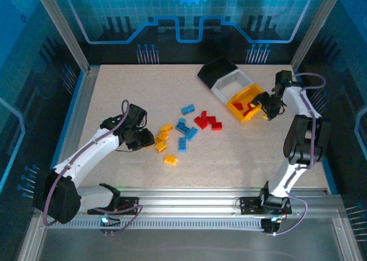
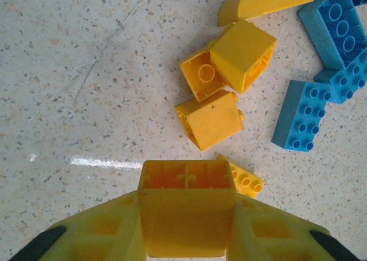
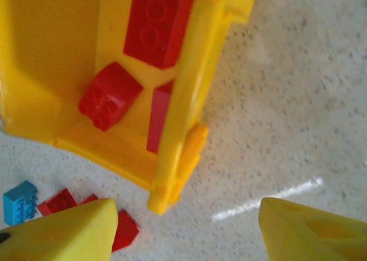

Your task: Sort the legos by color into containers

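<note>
My left gripper [image 2: 187, 215] is shut on a yellow lego [image 2: 186, 206], held above the table beside a heap of yellow legos [image 2: 212, 120] and blue legos [image 2: 301, 115]. From above, the left gripper [image 1: 143, 139] sits at the left end of the loose pile: yellow legos [image 1: 162, 137], blue legos [image 1: 186, 132], red legos [image 1: 207, 122]. Three containers stand at the back right: black [image 1: 217, 70], white [image 1: 228, 82], yellow [image 1: 236, 113]. Red legos [image 3: 109, 97] lie in the yellow container [image 3: 189, 71]. My right gripper [image 3: 186, 226] is open, empty, beside that container's corner.
A flat yellow lego [image 2: 246, 178] lies to the front right of the held one. One yellow lego [image 1: 170, 159] sits apart, nearer the front. Metal frame posts and blue walls ring the table. The right gripper [image 1: 265, 106] hovers at the yellow container's right side.
</note>
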Controlling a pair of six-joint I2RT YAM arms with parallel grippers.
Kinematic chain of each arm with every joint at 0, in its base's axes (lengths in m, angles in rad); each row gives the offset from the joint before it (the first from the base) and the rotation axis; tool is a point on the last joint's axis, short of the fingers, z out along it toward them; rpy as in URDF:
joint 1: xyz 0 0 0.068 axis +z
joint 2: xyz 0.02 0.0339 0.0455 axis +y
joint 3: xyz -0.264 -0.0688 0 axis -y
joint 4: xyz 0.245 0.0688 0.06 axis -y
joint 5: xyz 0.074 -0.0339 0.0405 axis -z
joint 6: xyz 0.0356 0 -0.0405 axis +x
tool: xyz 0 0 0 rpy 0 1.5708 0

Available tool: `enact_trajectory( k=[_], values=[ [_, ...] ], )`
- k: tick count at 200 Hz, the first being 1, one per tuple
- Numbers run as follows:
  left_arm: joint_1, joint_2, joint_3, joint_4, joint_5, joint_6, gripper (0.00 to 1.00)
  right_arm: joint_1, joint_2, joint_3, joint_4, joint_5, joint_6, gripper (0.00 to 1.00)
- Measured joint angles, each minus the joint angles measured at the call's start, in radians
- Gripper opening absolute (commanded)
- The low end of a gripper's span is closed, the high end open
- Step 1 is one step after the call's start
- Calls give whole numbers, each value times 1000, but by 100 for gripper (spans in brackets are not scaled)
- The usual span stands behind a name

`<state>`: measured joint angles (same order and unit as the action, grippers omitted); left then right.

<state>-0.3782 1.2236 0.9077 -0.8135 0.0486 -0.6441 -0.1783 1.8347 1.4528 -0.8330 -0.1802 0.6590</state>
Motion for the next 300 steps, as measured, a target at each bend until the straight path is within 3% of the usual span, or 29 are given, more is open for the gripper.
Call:
enact_trajectory(
  k=[29, 64, 93, 128, 207, 263, 300],
  values=[
    [0, -34, 1, -28, 1, 0, 33, 0, 69, 48, 21, 8, 4, 60],
    [0, -68, 13, -73, 1, 8, 34, 7, 157, 92, 31, 19, -4, 46],
    [0, -84, 29, -90, 0, 20, 34, 31, 169, 92, 29, 34, -26, 34],
    [0, -81, 42, -94, 1, 23, 34, 76, 169, 98, 5, 64, -75, 29],
    [0, 16, 114, -65, 23, 35, 34, 195, 164, 102, -53, 102, -213, 27],
    [0, 114, 217, -31, 37, 61, 34, 298, 93, 10, -76, 129, -292, 27],
    [0, 204, 291, -14, 40, 87, 34, 303, 75, -3, -93, 127, -309, 33]
  ],
)
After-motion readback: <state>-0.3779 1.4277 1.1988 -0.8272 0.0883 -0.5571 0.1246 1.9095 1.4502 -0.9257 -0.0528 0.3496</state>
